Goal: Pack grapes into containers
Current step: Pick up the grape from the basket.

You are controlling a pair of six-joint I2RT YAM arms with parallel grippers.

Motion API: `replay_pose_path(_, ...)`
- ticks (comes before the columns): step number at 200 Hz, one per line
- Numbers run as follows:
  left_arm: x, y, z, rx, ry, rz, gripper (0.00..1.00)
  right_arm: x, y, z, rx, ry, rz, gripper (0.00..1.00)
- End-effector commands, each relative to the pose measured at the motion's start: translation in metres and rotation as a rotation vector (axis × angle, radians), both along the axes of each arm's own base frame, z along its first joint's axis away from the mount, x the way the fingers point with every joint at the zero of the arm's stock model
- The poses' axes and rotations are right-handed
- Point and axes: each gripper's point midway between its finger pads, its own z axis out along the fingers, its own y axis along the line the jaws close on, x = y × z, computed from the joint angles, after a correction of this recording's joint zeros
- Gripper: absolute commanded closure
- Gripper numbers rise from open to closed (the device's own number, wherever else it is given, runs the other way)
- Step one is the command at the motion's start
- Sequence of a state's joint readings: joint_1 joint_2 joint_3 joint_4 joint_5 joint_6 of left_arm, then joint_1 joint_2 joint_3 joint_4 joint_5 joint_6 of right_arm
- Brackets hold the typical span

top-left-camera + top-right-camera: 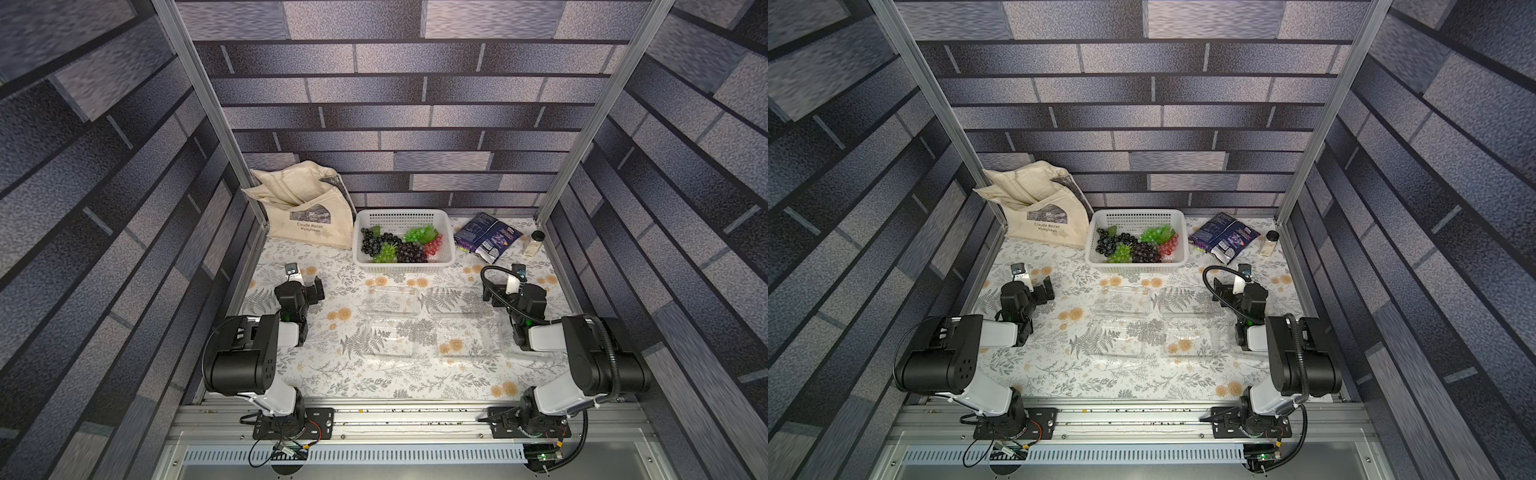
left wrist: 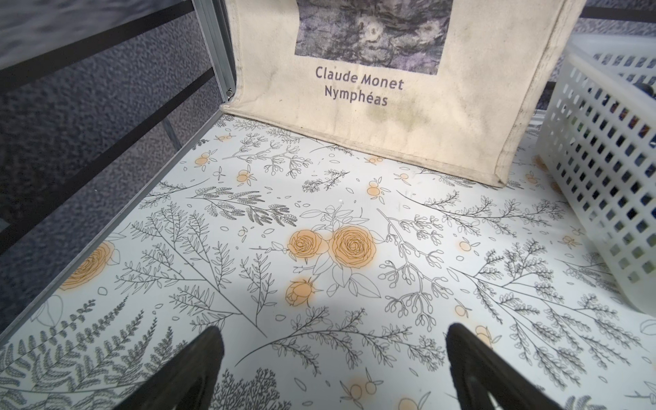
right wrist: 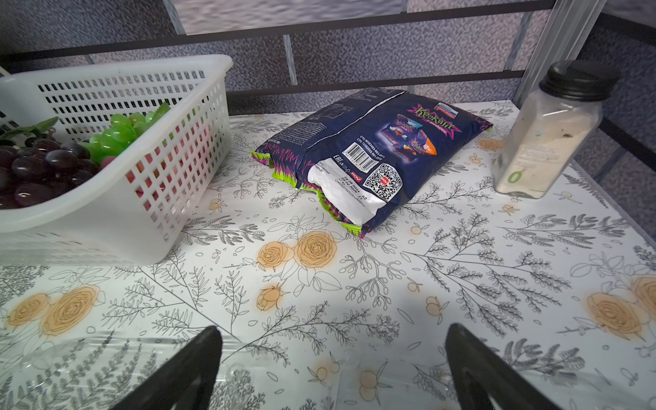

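Dark purple, green and red grapes (image 1: pixel 395 245) lie bunched in a white perforated basket (image 1: pixel 403 214) at the back centre; the right wrist view shows them too (image 3: pixel 46 163). Several clear containers sit on the floral table's middle and right, in two rows. My left gripper (image 1: pixel 316 290) (image 2: pixel 333 330) hovers open left of them, nothing between its fingers. My right gripper (image 1: pixel 490 296) (image 3: pixel 333 330) hovers open on their right, over a clear container's rim (image 3: pixel 71 349). Both grippers are apart from the grapes.
A cream tote bag (image 1: pixel 307 208) leans in the back left corner beside the basket (image 2: pixel 603 142). A dark blue snack bag (image 1: pixel 486 237) and a spice jar (image 1: pixel 534 243) stand back right. Metal posts and walls enclose the table.
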State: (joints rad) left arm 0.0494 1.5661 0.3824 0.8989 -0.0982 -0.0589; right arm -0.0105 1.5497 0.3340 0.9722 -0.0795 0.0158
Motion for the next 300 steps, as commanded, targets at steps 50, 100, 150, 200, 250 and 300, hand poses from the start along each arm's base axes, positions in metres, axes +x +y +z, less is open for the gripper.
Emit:
replay_pose_path(50,0.009,-0.001,0.019,0.045,0.02,0.016,0.0,-0.012,-0.01,0.046,-0.015,-0.069,-0.072,0.11)
replay_pose_path(100,0.004,-0.019,0.052,0.133,0.05,0.031,0.04,-0.007,0.025,0.101,0.041,0.008,0.029,0.13)
replay_pose_path(150,-0.001,-0.039,0.103,0.038,-0.003,0.009,0.03,0.003,0.115,0.123,-0.023,0.126,0.245,0.14)
replay_pose_path(200,-0.003,-0.062,0.125,-0.061,0.024,0.002,0.0,0.041,0.185,0.117,-0.025,0.237,0.359,0.17)
replay_pose_path(250,-0.016,-0.058,0.134,-0.11,0.088,0.103,0.0,0.071,0.218,0.085,-0.036,0.361,0.375,0.19)
replay_pose_path(300,-0.017,-0.069,0.127,-0.208,0.135,0.09,0.0,0.089,0.234,0.063,-0.011,0.453,0.384,0.31)
